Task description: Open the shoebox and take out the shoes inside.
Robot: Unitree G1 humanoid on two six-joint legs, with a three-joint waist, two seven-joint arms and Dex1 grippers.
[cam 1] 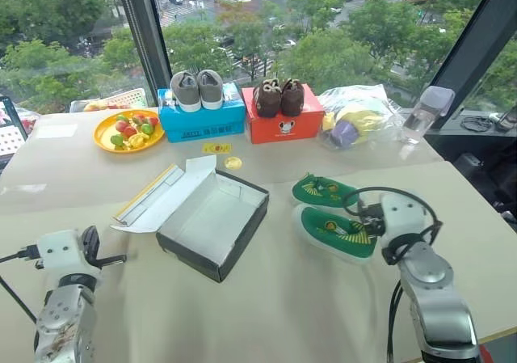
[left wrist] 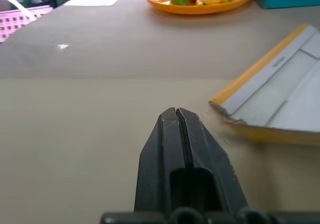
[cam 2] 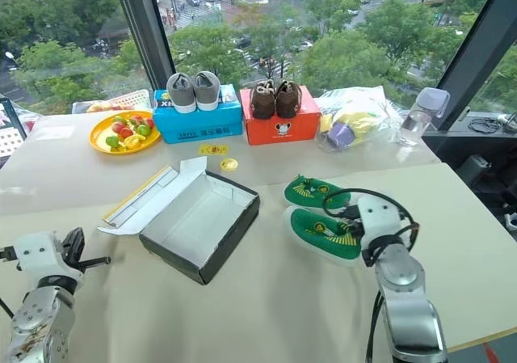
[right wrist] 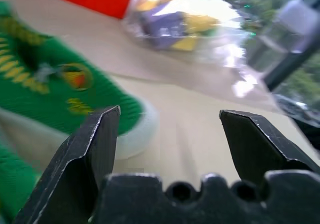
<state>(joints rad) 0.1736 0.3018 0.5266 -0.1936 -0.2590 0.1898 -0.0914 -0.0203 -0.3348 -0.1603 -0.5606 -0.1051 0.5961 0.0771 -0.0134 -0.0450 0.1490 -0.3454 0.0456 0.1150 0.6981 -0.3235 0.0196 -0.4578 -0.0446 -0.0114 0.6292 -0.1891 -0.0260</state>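
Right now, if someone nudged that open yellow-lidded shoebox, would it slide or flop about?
The shoebox looks empty, so it would probably slide easily across the smooth table. Its lid lies folded back flat beside the base, so it would likely swing or drag. The thin cardboard walls may dent if squeezed.

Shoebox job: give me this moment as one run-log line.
shoebox: open, empty | shoes: both on table right of it | left gripper: jaws shut, empty | right gripper: jaws open, empty, beside shoes
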